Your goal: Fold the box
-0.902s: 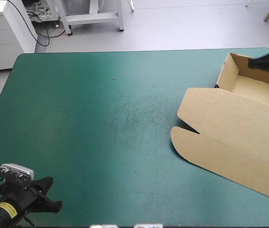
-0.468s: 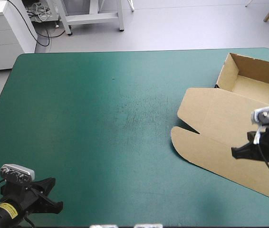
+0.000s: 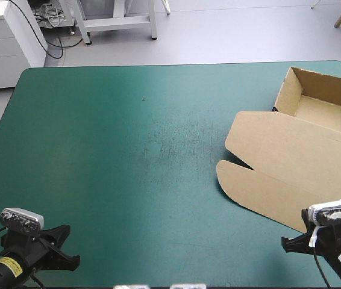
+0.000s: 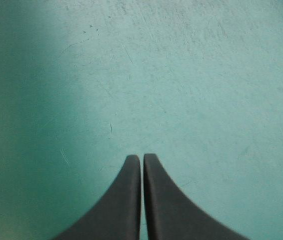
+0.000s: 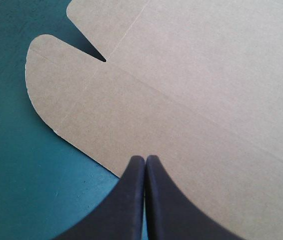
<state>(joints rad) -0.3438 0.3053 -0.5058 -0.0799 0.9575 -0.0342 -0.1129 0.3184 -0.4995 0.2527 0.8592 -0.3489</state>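
Lying far right on teal-green-covered tabletop [image 3: 128, 150]: brown cut-board box [image 3: 291, 162], tray walls raised, lid flat. L hand [image 4: 142, 157] closed, over bare tabletop. R hand [image 5: 145, 159] closed too, tips at lid's near edge.

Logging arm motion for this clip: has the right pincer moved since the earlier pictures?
Yes. The right pincer has pulled back across the box, from its tray toward the table's near edge, and now sits at the lid's near edge.

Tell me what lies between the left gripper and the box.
Nothing: in the high view only bare teal-green cover stretches from the left gripper to the box, whose lid lies flat. The left wrist view shows bare cover too.
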